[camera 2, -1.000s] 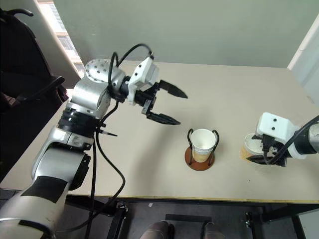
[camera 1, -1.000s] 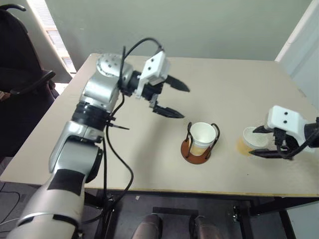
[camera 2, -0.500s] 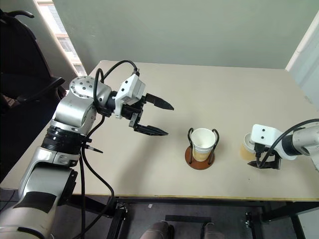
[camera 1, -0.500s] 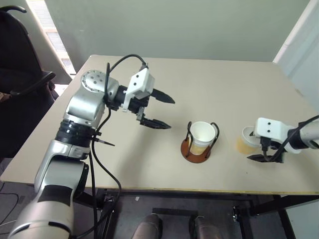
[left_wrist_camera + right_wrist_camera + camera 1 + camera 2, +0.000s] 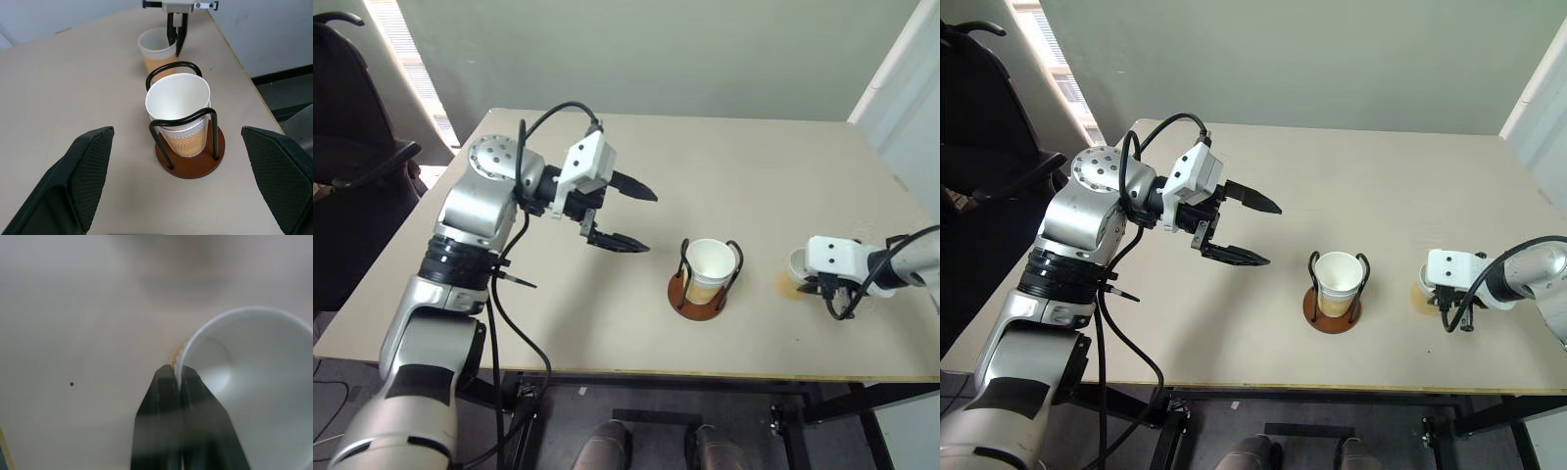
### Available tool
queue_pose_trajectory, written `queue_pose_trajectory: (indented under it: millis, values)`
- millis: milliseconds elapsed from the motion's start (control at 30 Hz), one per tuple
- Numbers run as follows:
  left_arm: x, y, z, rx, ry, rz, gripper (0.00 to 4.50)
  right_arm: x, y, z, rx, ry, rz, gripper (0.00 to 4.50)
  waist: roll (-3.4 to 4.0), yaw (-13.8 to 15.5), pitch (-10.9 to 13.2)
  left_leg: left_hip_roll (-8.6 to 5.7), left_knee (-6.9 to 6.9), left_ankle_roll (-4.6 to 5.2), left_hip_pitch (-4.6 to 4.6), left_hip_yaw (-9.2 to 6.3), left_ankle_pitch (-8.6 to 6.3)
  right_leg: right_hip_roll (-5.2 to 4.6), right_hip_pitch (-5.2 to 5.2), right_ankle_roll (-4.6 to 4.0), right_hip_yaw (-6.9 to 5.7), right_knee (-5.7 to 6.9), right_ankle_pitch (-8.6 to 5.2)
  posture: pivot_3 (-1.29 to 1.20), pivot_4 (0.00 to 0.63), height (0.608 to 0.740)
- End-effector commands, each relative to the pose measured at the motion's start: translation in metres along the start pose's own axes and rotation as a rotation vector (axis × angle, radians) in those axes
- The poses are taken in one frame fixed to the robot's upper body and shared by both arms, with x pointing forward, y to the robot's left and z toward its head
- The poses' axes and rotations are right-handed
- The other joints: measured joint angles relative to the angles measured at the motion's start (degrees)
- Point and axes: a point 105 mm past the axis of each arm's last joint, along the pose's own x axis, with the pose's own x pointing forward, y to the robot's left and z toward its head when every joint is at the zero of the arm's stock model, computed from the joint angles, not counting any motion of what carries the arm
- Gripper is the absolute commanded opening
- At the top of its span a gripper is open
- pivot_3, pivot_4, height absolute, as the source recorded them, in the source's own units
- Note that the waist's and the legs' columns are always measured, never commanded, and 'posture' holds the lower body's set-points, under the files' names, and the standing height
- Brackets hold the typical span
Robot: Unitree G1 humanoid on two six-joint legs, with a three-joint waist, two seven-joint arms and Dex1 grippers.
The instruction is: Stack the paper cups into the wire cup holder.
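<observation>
Beige surface (image 5: 754, 186) carries the cup holder (image 5: 705, 279) near its front edge, a reddish-brown disc with black wire loops and a paper cup in holder (image 5: 710, 266) standing upright inside. From the head camera, the left gripper (image 5: 631, 215) hangs above the surface well to the holder's left, fingers spread wide and empty. To the holder's right, the right gripper (image 5: 822, 286) reaches down at a loose cup (image 5: 798, 269) standing on the surface. Along the left wrist's view, the holder sits between the spread fingers (image 5: 88, 171), the loose cup (image 5: 157, 51) beyond it with the right gripper's fingers over its rim. At the right wrist, the fingers (image 5: 178, 396) are pressed together, pinching the white rim of the loose cup. No writing can be read anywhere.
</observation>
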Motion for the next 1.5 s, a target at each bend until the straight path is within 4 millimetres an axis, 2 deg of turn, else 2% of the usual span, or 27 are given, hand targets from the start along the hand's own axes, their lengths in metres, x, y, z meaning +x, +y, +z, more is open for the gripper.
queue_pose_trajectory:
  millis: [33, 133, 200, 333, 400, 467, 633, 967, 1133, 1233, 1367, 1467, 1500]
  values:
    - [-0.006, 0.0, 0.009, 0.049, -0.006, 0.011, 4.5, -0.041, -0.025, 0.019, -0.069, -0.022, -0.117, 0.05, 0.0, 0.0, 0.0, 0.0, 0.0, -0.01, 0.0, 0.01, -0.01, 0.0, -0.01, -0.01, 0.0, 0.0, 0.0, 0.0, 0.15, 0.74]
    - [-0.006, 0.001, 0.01, 0.053, -0.008, 0.005, 4.5, -0.073, -0.035, 0.059, -0.155, -0.109, -0.152, 0.05, 0.09, -0.2, 0.0, -0.01, -0.04, -0.07, -0.03, 0.02, -0.04, 0.0, -0.09, -0.04, 0.04, 0.01, -0.02, 0.0, 0.15, 0.74]
    - [-0.005, 0.0, 0.011, 0.057, -0.01, -0.005, 4.5, -0.084, -0.032, 0.091, -0.22, -0.186, -0.131, 0.05, 0.09, -0.4, 0.0, 0.0, -0.18, -0.07, 0.0, 0.01, -0.04, 0.03, -0.12, -0.27, 0.04, 0.0, -0.15, 0.0, 0.15, 0.74]
    - [-0.005, 0.0, 0.013, 0.067, -0.016, -0.02, 4.5, -0.089, -0.012, 0.142, -0.371, -0.28, -0.032, 0.05, 0.07, -0.5, 0.0, 0.08, -0.37, -0.15, 0.07, -0.09, -0.03, 0.1, -0.11, -0.54, -0.09, 0.0, -0.32, 0.0, 0.15, 0.74]
    - [-0.005, 0.0, 0.015, 0.074, -0.018, -0.025, 4.5, -0.088, 0.0, 0.156, -0.434, -0.294, 0.03, 0.05, 0.07, -0.5, 0.0, 0.08, -0.45, -0.21, 0.08, -0.09, 0.01, 0.1, -0.14, -0.61, -0.11, 0.0, -0.36, 0.0, 0.15, 0.74]
    - [-0.006, -0.001, 0.016, 0.081, -0.017, -0.032, 4.5, -0.085, 0.008, 0.163, -0.48, -0.294, 0.077, 0.05, 0.07, -0.3, 0.0, 0.07, -0.48, -0.61, 0.05, -0.14, 0.25, 0.09, -0.16, -0.69, -0.14, -0.02, -0.43, 0.0, 0.15, 0.74]
    - [-0.007, -0.001, 0.017, 0.088, -0.016, -0.038, 4.5, -0.074, 0.016, 0.168, -0.542, -0.282, 0.144, 0.05, 0.07, -0.3, 0.0, 0.04, -0.47, -0.64, -0.02, -0.14, 0.26, 0.04, -0.17, -0.88, -0.14, -0.08, -0.55, 0.0, 0.15, 0.74]
    - [-0.008, -0.002, 0.018, 0.087, -0.018, -0.033, 4.5, -0.042, 0.008, 0.151, -0.601, -0.202, 0.169, 0.05, 0.07, -0.3, 0.0, 0.06, -0.49, -0.63, -0.01, -0.14, 0.26, 0.04, -0.25, -0.59, -0.15, 0.05, -0.36, 0.0, 0.15, 0.74]
    - [-0.008, -0.002, 0.017, 0.084, -0.015, -0.035, 4.5, -0.037, 0.006, 0.154, -0.628, -0.2, 0.17, 0.05, 0.07, -0.4, 0.0, 0.07, -0.55, -0.58, 0.01, -0.15, 0.24, 0.04, -0.26, -0.51, -0.16, 0.05, -0.27, 0.0, 0.15, 0.74]
    - [-0.007, -0.003, 0.016, 0.083, -0.011, -0.036, 4.5, -0.041, 0.008, 0.167, -0.629, -0.246, 0.176, 0.65, 0.07, -0.4, 0.0, 0.07, -0.56, -0.63, 0.01, -0.14, 0.26, 0.04, -0.26, -0.51, -0.15, 0.04, -0.27, 0.0, 0.15, 0.74]
    - [-0.006, -0.003, 0.015, 0.083, -0.008, -0.04, 4.5, -0.057, 0.007, 0.19, -0.596, -0.348, 0.167, 1.98, 0.07, -0.5, 0.0, 0.07, -0.66, -0.68, 0.0, -0.14, 0.29, 0.04, -0.32, -0.57, -0.16, 0.05, -0.31, 0.0, 0.15, 0.74]
    - [-0.007, -0.003, 0.014, 0.079, -0.007, -0.038, 4.5, -0.07, 0.0, 0.199, -0.53, -0.421, 0.134, 2.97, 0.06, -0.4, 0.0, 0.07, -0.75, -0.85, 0.0, -0.16, 0.41, 0.04, -0.33, -1.05, -0.18, 0.04, -0.59, 0.0, 0.15, 0.74]
    - [-0.008, -0.003, 0.013, 0.073, -0.006, -0.03, 4.5, -0.076, -0.006, 0.201, -0.471, -0.461, 0.103, 2.97, 0.06, -0.4, 0.0, 0.07, -0.76, -0.86, 0.0, -0.16, 0.41, 0.04, -0.32, -1.06, -0.18, 0.03, -0.6, 0.0, 0.15, 0.74]
